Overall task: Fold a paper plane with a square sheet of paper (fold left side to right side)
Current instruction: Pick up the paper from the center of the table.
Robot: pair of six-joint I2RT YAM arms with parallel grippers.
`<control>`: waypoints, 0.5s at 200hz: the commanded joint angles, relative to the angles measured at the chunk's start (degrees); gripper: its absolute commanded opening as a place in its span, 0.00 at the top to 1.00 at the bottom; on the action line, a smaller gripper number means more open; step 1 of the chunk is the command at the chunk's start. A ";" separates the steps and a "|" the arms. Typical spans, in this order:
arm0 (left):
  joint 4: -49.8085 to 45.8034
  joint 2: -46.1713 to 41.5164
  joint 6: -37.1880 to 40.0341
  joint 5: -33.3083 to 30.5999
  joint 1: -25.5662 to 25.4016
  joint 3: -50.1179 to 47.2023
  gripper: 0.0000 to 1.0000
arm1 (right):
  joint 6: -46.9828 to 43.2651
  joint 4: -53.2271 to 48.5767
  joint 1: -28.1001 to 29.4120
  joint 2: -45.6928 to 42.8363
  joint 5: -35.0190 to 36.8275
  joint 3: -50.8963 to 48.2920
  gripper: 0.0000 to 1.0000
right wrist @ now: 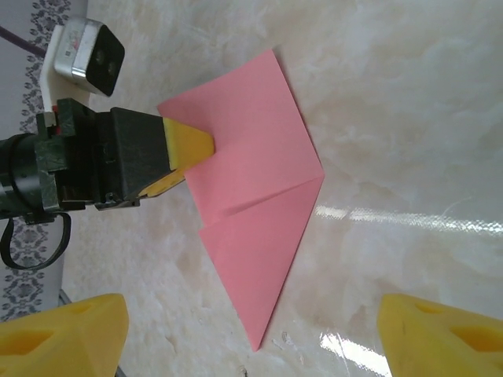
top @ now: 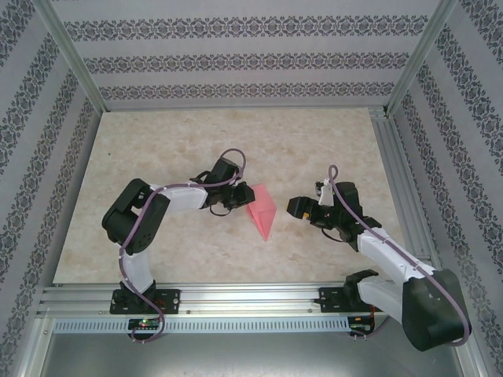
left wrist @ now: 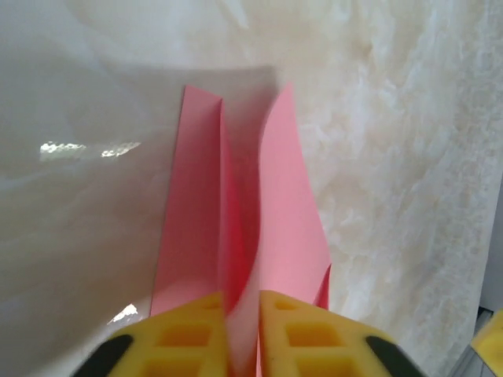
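Yellow foam pads (left wrist: 189, 338) nearest the lens, pressed together: left gripper (left wrist: 244, 339) pinching a raised flap of the square sheet of paper (left wrist: 287, 228), pinkish-red and already folded down to a pointed kite shape. From the right wrist, left gripper (right wrist: 189, 149) biting the left edge of the square sheet of paper (right wrist: 251, 181), a slanted crease across the middle, the rest lying flat on the pale marbled table (right wrist: 409, 118). Right gripper (right wrist: 251, 326) spread wide, holding nothing, facing the sheet from the right, near but not touching. From above, square sheet of paper (top: 262, 210) about mid-table between the two claws, left gripper (top: 234, 203) on its left edge, right gripper (top: 297, 208) just clear of its right side. Handling, as a judgement: featherlight and limp, no stiffness beyond the creases; likely to slide on the glossy top, to buckle under a push, to crumple or tear under a hard squeeze. Best taken by an edge or a doubled layer in a thin pinch, with the opposite side pinned down before any lifting or swinging over. Farther back, bare table (top: 196, 141), then aluminium frame posts (top: 75, 63) and walls (top: 236, 55) banded with dark ornament. No brand, label or legible writing on the paper, plain on every visible face; none readable on the arms or walls either.
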 commanded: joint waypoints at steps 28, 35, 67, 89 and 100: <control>4.28 -6.72 4.53 2.57 -0.41 -3.11 1.00 | -5.45 9.89 -1.59 8.75 -11.06 2.56 0.26; 4.35 -7.94 5.51 3.42 -0.33 -3.52 1.00 | -6.37 11.84 -1.59 10.13 -12.68 3.05 0.28; 6.19 -14.05 9.85 9.53 0.44 -6.11 1.00 | -9.93 17.42 -1.66 15.41 -19.34 5.59 0.29; 8.02 -17.26 11.69 14.79 1.21 -7.63 1.00 | -10.07 21.00 -1.61 18.15 -23.09 6.93 0.29; 8.81 -18.44 12.38 17.10 1.42 -8.16 1.00 | -10.20 22.21 -1.59 19.28 -25.33 7.89 0.29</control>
